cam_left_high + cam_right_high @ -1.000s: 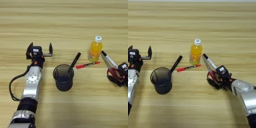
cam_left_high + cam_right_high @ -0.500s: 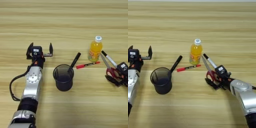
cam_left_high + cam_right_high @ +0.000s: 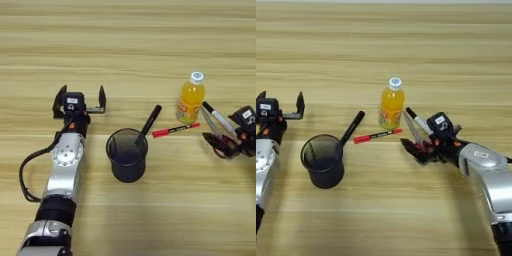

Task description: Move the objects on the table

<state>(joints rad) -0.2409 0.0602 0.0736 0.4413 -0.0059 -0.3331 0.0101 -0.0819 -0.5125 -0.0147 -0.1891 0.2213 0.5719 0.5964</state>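
Wood-grain planks of the table (image 3: pixel 406 55) fill both views, with the objects gathered toward the right of centre. A small juice bottle (image 3: pixel 391 103) stands upright, a thin red pen (image 3: pixel 376 135) lies just in front of it, and a black mesh cup (image 3: pixel 323 161) sits to the left with a black marker lying on the table behind it. The right gripper (image 3: pixel 417 146) is low at the table just right of the bottle, among the red-handled scissors (image 3: pixel 421 145) and a slim marker (image 3: pixel 419 121) whose black cap points up-left toward the bottle; whether its fingers are clenched on the scissors cannot be told, since the dark parts overlap. The left gripper (image 3: pixel 80 100) rests beside the cup with its two fingers spread wide, grasping nothing. The main risk lies in the crowding: the marker's cap end and the scissor blades sit close to the bottle, so a lift or sweep leftward probably tips it or sends the pen rolling. A partial grip on the scissors might also let them swing or drop.
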